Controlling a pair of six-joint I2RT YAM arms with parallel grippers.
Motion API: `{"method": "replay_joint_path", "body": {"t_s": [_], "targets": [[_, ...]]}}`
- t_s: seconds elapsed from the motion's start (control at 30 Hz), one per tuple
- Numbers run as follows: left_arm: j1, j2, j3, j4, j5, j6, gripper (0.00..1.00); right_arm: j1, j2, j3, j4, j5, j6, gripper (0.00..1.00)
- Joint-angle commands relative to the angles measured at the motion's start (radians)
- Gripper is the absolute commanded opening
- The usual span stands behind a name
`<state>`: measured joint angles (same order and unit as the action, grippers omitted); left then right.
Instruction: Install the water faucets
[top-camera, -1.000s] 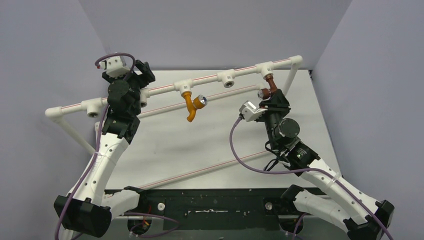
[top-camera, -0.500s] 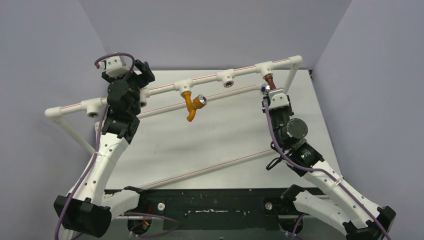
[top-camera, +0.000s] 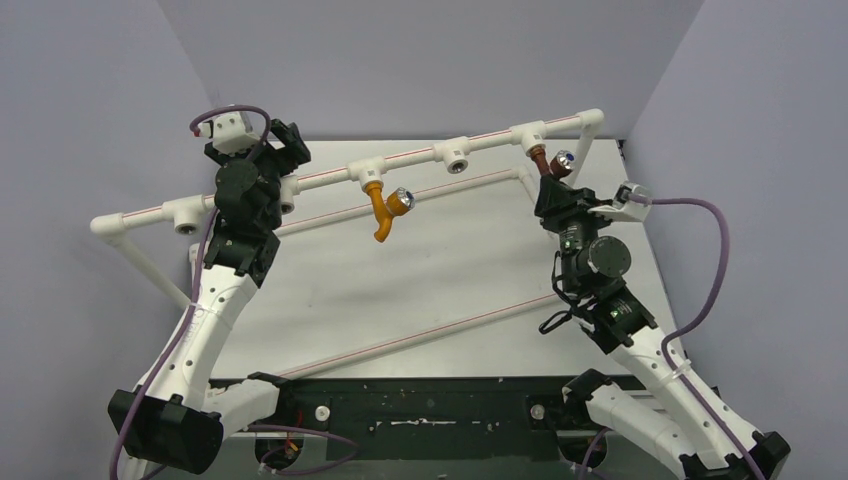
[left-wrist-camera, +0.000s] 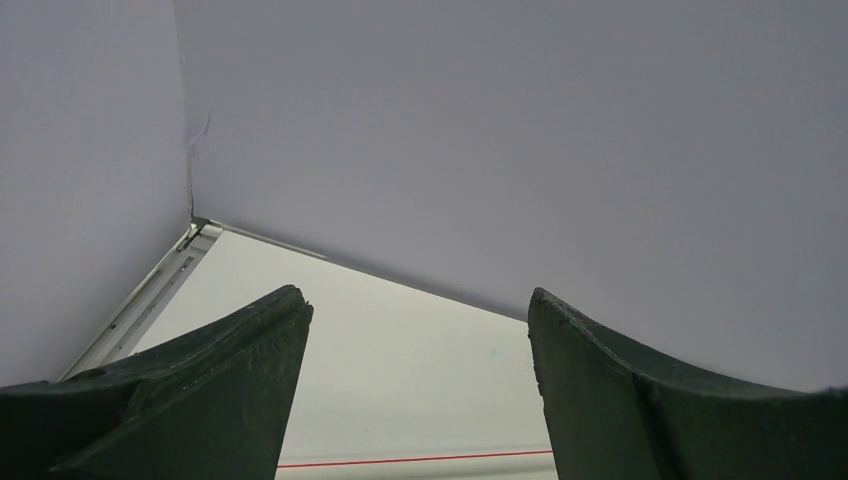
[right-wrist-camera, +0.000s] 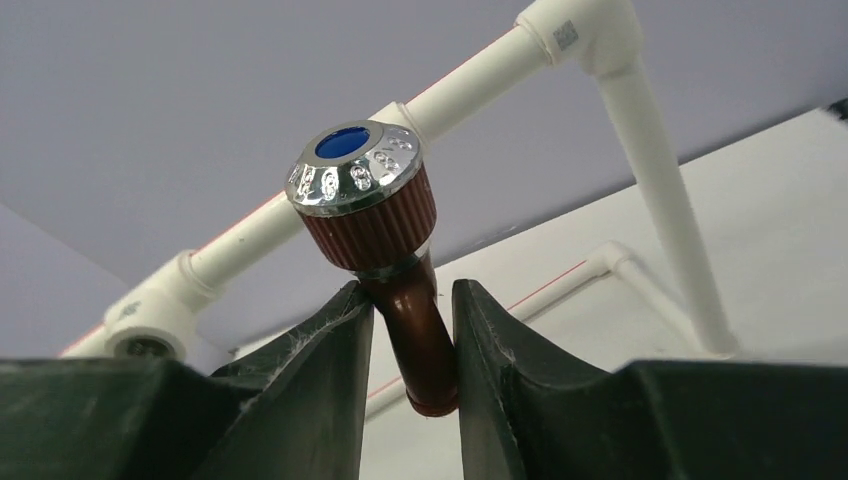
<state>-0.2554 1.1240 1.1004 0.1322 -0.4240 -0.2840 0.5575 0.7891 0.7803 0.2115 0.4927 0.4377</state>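
The dark red-brown faucet (top-camera: 548, 164) with its shiny silver knob (top-camera: 564, 158) hangs at the right T socket (top-camera: 528, 137) of the white pipe frame. My right gripper (top-camera: 553, 192) is shut on its spout. In the right wrist view the faucet (right-wrist-camera: 405, 300) stands between the two dark fingers (right-wrist-camera: 330, 370), with the knob (right-wrist-camera: 352, 168) above them. The orange-yellow faucet (top-camera: 380, 212) hangs from a middle socket (top-camera: 368, 172), spout down. My left gripper (top-camera: 283, 140) is open and empty by the pipe's left part; its wrist view shows only wall, table and a red-striped white pipe between the fingers (left-wrist-camera: 250, 360).
The white pipe frame (top-camera: 330, 177) runs across the back on slanted legs. An empty socket (top-camera: 456, 155) sits between the two faucets and another (top-camera: 186, 218) at the far left. The frame's red-striped base pipe (top-camera: 420, 330) lies diagonally on the table. Grey walls enclose three sides.
My right wrist has rolled while holding the red-brown faucet: its camera swung from left to right, and the silver knob turned from the left side to the right of the socket. The left arm has not moved.
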Motion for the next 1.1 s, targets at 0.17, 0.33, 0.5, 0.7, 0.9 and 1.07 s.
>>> {"method": "replay_joint_path", "body": {"t_s": [0.17, 0.33, 0.5, 0.7, 0.9, 1.07], "targets": [[-0.018, 0.037, -0.085, -0.276, 0.039, -0.004, 0.78, -0.034, -0.01, -0.024, 0.077, 0.063, 0.819, 0.0], [-0.018, 0.038, -0.085, -0.274, 0.038, -0.004, 0.78, -0.038, -0.021, -0.036, 0.03, 0.02, 1.055, 0.0], [-0.018, 0.052, -0.085, -0.274, 0.042, -0.004, 0.78, -0.038, -0.009, -0.001, -0.016, -0.048, 1.15, 0.0], [-0.018, 0.051, -0.084, -0.274, 0.04, -0.004, 0.78, -0.038, -0.022, 0.049, -0.094, -0.031, 1.066, 0.0], [-0.018, 0.049, -0.085, -0.274, 0.038, -0.004, 0.78, -0.038, -0.027, 0.091, -0.19, -0.036, 0.887, 0.35], [-0.018, 0.049, -0.084, -0.275, 0.038, -0.004, 0.77, -0.039, -0.072, 0.098, -0.251, -0.028, 0.771, 0.7]]}}
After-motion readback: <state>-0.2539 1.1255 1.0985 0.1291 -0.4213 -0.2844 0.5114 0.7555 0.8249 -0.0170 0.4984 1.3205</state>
